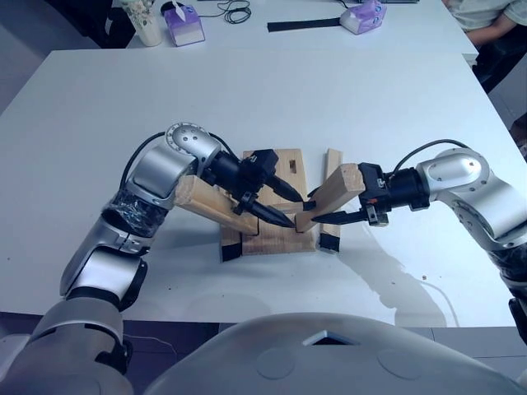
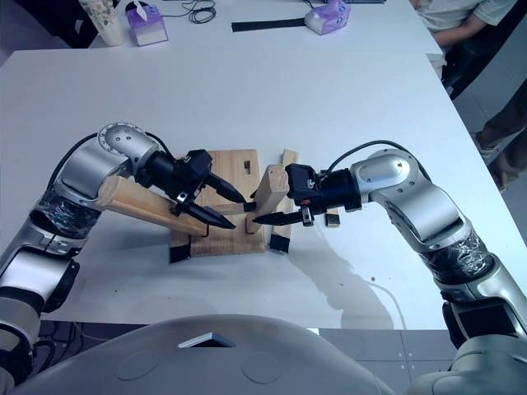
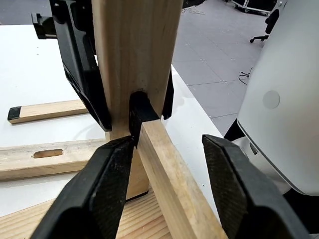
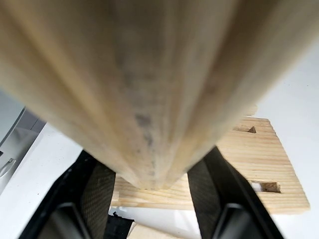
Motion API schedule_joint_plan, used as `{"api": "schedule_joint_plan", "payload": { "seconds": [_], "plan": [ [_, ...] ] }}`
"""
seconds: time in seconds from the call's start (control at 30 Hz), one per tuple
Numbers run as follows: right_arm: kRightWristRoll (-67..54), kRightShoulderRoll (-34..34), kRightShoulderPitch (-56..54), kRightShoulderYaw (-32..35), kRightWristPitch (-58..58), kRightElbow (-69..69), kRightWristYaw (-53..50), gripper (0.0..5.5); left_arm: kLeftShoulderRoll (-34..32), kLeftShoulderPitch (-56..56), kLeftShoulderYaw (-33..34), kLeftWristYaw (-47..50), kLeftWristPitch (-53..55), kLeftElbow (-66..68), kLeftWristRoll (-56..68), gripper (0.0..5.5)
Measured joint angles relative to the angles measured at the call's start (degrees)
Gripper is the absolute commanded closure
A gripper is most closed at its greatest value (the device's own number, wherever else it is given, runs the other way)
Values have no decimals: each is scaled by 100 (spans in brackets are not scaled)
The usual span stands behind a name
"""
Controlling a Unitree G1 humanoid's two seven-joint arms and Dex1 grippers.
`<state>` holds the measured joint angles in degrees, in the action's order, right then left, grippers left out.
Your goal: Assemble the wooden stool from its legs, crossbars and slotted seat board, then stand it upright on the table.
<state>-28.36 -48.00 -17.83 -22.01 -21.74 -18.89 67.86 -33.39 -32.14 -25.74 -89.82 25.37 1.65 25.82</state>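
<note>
Presently clamping a tilted wooden leg (image 1: 338,185) in the right tool (image 1: 323,210), centre of frame, over the slotted seat board (image 1: 272,239) lying flat on the worktop (image 1: 247,99). Straddling a black-tipped bar (image 3: 169,184) with the left tool (image 3: 169,159), butted end-on against that leg's side; cannot tell whether actually gripped. Probably stiff, fairly light, hard to damage, yet smooth enough to twist in a hard tool. Best taken across opposite flat faces, close to the joint, clear of slots and bar end.

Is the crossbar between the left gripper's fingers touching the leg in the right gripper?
Touching: left wrist view shows the crossbar butting into a notch in the leg.
</note>
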Motion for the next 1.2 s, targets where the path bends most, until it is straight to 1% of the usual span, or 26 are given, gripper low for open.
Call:
{"api": "schedule_joint_plan", "payload": {
  "seconds": [0.17, 0.3, 0.4, 0.5, 0.63, 0.7, 0.73, 0.8, 0.9, 0.93, 1.03, 1.1, 1.2],
  "plan": [
    [10, 3, -49, -12, 0, 27, 27, 349, 117, 57, 250, 194, 826, 4, 394, 304],
    [10, 3, -85, -12, 39, 40, 95, 349, 381, -190, 1058, 735, 1631, -149, 1140, 304],
    [10, 3, -84, -11, 85, 74, 114, 349, 407, -566, 1714, 997, 1971, -232, 1631, 304],
    [9, 10, -96, -11, 111, 114, 148, 349, 273, -640, 2015, 1086, 1993, -191, 1695, 304],
    [14, 77, -254, -62, 182, 330, 342, 349, -181, -519, 2795, 1733, 1457, -157, 1347, 304],
    [30, 113, -366, -94, 243, 501, 466, 349, -458, -125, 3259, 2174, 1137, -255, 1089, 304],
    [45, 134, -402, -102, 279, 574, 500, 349, -484, 118, 3468, 2442, 1047, -321, 1002, 284],
    [82, 182, -454, -119, 327, 647, 557, 349, -491, 690, 3788, 2947, 860, -558, 819, 264],
    [104, 210, -483, -101, 359, 678, 594, 349, -441, 1832, 3994, 3543, 619, -1104, 418, 215],
    [116, 214, -458, -84, 366, 690, 611, 349, -384, 2529, 3993, 3849, 418, -1553, 115, 202],
    [123, 199, -358, -15, 366, 674, 603, 349, -49, 3544, 4017, 4580, 235, -2389, -238, 198],
    [123, 199, -287, 23, 364, 633, 555, 349, 416, 4257, 4023, 5077, 305, -3116, -154, 198],
    [123, 198, -213, 74, 363, 610, 535, 349, 809, 4811, 3954, 5558, 321, -3692, -124, 198]
  ]
}}
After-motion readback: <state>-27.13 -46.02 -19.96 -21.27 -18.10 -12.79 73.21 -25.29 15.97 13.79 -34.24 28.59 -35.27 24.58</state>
